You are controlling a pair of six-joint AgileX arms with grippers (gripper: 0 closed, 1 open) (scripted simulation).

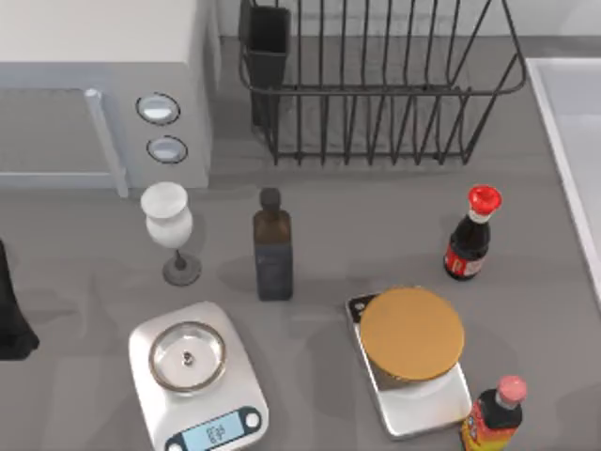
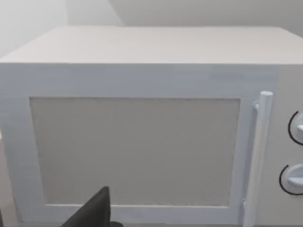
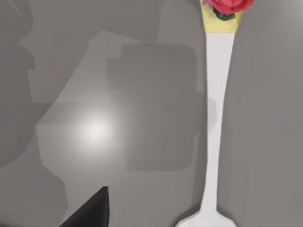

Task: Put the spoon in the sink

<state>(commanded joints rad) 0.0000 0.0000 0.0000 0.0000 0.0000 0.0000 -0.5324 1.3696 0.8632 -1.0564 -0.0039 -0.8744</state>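
Item 1: spoon [image 3: 217, 118], white handle, yellow bit, red rounded end; lies flat on the grey table [image 1: 357, 235], seen in the right wrist view.
Item 2: sink [image 1: 582, 113], table edge at 3 o'clock in the top view.
Item 3: right gripper [image 3: 90, 213], above the table just beside the spoon, not touching; grasp cannot be told.
Item 4: left gripper [image 2: 92, 213], facing the microwave [image 2: 142, 142]; left arm at 9 o'clock; grasp cannot be told.

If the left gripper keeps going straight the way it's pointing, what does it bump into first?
Probably the microwave. The left wrist view looks squarely at its door, with nothing between, so the left gripper would likely meet the door panel first. How far off it is, is unclear.
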